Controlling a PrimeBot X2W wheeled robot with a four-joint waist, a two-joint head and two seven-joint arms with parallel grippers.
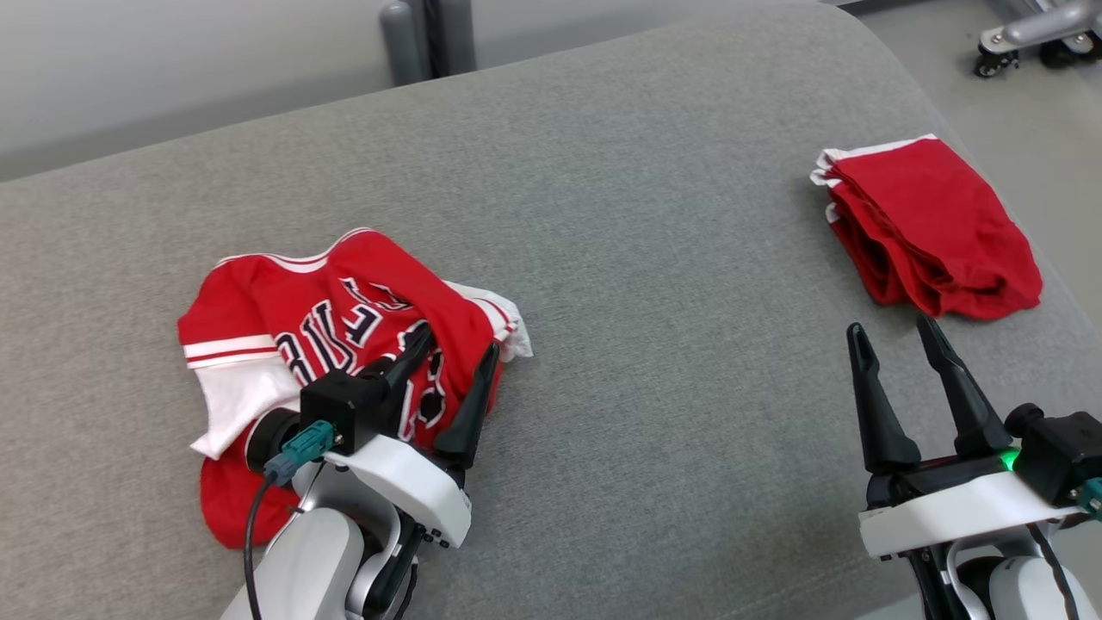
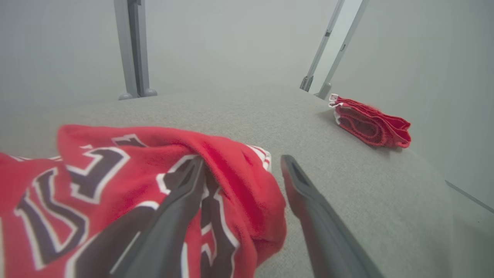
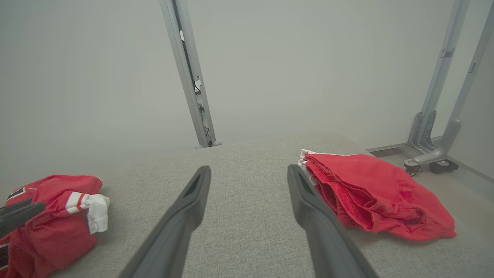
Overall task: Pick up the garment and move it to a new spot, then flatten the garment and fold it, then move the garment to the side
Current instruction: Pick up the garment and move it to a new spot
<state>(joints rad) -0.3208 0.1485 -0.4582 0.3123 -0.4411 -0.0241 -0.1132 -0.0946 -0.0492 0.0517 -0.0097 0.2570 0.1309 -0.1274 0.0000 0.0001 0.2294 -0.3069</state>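
Note:
The garment (image 1: 284, 319) is a red jersey with black and white lettering and white trim, lying crumpled on the left of the grey padded surface (image 1: 646, 224). My left gripper (image 1: 457, 340) stands open over its right side. In the left wrist view the garment (image 2: 96, 170) bulges up between the two fingers of that gripper (image 2: 243, 160); one finger rests on the cloth and the other is over bare grey fabric. My right gripper (image 1: 889, 325) is open with nothing in it, low at the right. Its wrist view shows the right gripper (image 3: 249, 169) over bare surface and the garment (image 3: 58, 216) at the far left.
A second red garment (image 1: 934, 228), folded with white trim, lies at the surface's right edge, just beyond my right gripper; it also shows as a folded red pile (image 3: 378, 193). Grey metal posts (image 3: 191, 77) stand behind the surface. A wheeled stand base (image 1: 1033, 34) is on the floor at the right.

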